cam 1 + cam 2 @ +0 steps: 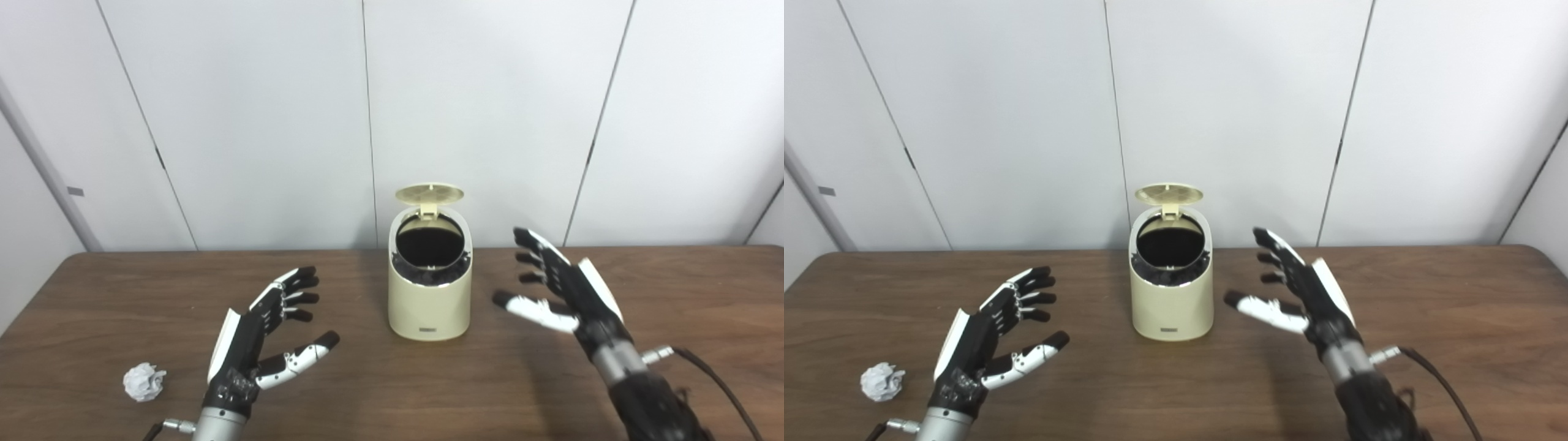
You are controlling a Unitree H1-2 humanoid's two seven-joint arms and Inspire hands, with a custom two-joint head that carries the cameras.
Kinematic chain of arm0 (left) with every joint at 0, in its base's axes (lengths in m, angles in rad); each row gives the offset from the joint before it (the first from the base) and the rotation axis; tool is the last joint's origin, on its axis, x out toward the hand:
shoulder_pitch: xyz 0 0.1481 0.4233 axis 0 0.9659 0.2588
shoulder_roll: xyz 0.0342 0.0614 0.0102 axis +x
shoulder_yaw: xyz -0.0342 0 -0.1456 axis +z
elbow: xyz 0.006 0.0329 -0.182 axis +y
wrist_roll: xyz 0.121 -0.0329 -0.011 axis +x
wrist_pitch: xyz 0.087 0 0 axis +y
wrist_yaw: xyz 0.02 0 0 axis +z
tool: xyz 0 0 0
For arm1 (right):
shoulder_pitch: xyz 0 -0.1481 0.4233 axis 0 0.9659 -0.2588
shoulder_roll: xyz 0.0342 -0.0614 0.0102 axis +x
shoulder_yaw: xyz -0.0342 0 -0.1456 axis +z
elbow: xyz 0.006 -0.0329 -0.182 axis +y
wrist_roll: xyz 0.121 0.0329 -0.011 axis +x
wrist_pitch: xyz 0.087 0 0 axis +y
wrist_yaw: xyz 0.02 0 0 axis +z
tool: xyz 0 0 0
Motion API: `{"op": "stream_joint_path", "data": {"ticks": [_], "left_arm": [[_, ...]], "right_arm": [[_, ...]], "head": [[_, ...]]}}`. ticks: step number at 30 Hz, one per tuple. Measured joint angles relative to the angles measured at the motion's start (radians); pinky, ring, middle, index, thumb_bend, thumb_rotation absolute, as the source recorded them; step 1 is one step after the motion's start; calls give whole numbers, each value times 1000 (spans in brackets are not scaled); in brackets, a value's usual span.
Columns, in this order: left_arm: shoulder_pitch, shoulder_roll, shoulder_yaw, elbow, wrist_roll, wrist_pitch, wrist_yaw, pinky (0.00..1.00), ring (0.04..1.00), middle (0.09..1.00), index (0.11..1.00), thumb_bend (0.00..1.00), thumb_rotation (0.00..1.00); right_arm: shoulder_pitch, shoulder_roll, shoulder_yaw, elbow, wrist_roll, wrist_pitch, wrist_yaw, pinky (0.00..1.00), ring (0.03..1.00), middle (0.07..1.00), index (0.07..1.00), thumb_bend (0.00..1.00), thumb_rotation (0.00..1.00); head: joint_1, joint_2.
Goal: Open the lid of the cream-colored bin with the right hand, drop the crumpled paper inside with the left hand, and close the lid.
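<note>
A cream-colored bin (pixel 429 300) stands in the middle of the brown table. Its round lid (pixel 429 195) is swung up and stands open at the back, showing the dark inside. A crumpled white paper ball (pixel 144 381) lies on the table at the front left. My left hand (pixel 263 331) is open and empty, hovering between the paper and the bin, to the right of the paper. My right hand (pixel 560 288) is open and empty, to the right of the bin and apart from it.
The wooden table (pixel 704 306) stretches wide on both sides of the bin. White wall panels stand right behind it. A black cable (pixel 716 380) trails from my right wrist at the front right.
</note>
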Motion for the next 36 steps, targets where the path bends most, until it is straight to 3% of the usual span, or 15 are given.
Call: {"op": "stream_joint_path", "data": {"ticks": [5,16,21,29,31,33,36], "left_arm": [[-3,1,-2,0,-2,3,-3,637,743,815,844,672,182],[-5,1,-5,0,-1,7,-6,656,739,811,841,672,184],[-5,-2,-11,0,0,8,-6,625,729,809,835,673,168],[-5,-64,-50,0,36,25,8,619,735,809,839,703,181],[-6,-85,-59,3,45,28,15,611,739,814,837,704,176],[-12,-102,-67,8,67,29,20,592,746,816,838,693,164],[-22,-116,-69,11,88,29,30,568,733,810,840,700,161]], "right_arm": [[27,-2,5,2,-24,-52,-24,702,841,909,912,857,450],[37,-1,13,3,-46,-68,-38,728,855,918,919,863,384],[49,-1,14,2,-46,-70,-38,742,856,923,925,840,328],[53,-47,-15,34,9,-107,-18,820,892,959,952,801,223],[57,-54,-24,24,15,-78,-13,827,900,969,959,798,243],[59,-57,-27,11,13,-59,-12,757,876,945,940,835,377],[61,-62,-19,-15,0,-51,-4,680,858,922,922,886,475]], "head": [[3,-3],[11,-2],[95,-5],[395,-31],[423,-37],[463,-44],[511,-49]]}}
